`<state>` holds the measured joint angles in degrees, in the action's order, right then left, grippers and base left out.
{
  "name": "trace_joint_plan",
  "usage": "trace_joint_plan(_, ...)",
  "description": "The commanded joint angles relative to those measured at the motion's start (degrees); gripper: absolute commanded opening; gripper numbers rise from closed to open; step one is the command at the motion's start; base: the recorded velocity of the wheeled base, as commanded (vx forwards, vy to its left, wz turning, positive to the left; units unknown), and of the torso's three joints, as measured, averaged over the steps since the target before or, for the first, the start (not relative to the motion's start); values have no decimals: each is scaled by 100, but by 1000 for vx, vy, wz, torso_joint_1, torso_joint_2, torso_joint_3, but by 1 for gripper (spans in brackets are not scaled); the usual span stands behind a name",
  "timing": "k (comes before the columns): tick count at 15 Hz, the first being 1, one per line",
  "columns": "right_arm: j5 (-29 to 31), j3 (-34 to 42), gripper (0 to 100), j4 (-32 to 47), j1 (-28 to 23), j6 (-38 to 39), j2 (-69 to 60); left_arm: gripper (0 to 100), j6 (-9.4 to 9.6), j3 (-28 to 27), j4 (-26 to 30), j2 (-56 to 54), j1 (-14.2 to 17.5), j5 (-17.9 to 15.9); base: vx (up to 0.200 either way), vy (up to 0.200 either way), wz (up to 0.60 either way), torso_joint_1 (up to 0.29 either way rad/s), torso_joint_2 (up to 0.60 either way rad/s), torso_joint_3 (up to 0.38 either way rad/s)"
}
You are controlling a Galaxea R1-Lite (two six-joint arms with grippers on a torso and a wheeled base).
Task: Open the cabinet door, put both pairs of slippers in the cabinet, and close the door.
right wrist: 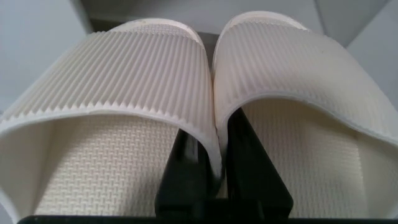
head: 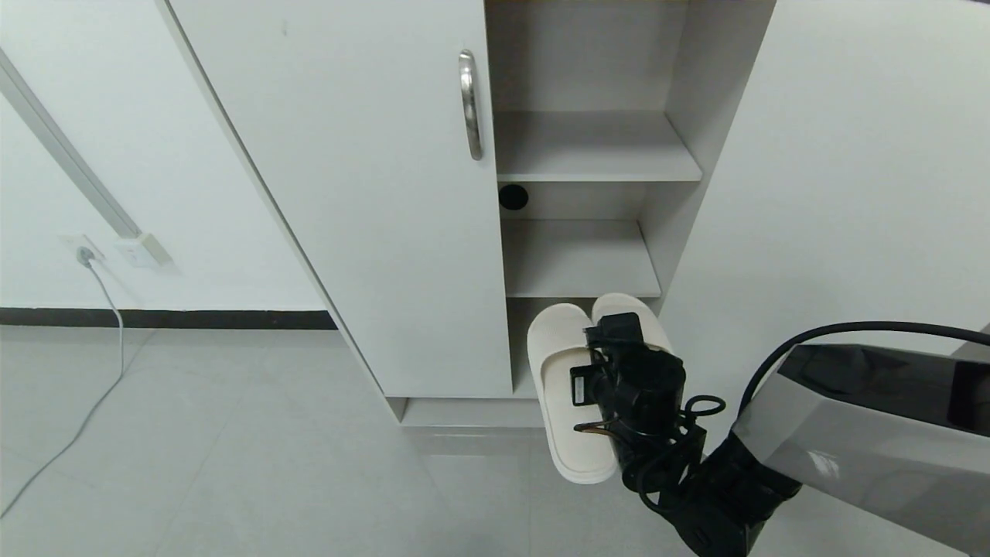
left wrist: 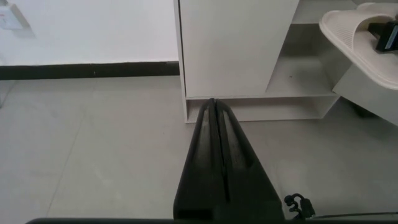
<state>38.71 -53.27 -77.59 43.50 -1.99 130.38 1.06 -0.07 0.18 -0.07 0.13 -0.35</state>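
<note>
White slippers (head: 555,352) lengthwise, toes-first toward cabinet (head: 588,147), right jaws clamping both, left jaws together

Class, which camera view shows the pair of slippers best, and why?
Head view: both slippers appear almost whole, held by the right end effector. Right wrist view shows their straps close up; left wrist view, one end.

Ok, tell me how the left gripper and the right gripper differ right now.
The left gripper is shut on nothing; the right gripper is shut on the pair of white slippers, pinching their straps together. The left gripper is over bare floor, short of the cabinet; the right gripper holds its load at the cabinet's open side, near the bottom compartment. Both are black and shut.
</note>
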Motion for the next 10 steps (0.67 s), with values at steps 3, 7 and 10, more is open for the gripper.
trace_joint_plan(3,-3,10,0,-19,-61,-12,93,0,-9,-1,-1,7,4,0,0,0,0,0,0,0)
trace_joint_plan(7,-3,-8,0,-37,-87,-3,190,0,-9,-1,-1,7,4,0,150,0,0,4,1,-1)
trace_joint_plan(10,-3,1,0,-37,-87,-3,190,0,-9,-1,-1,7,4,0,200,0,0,-4,1,5)
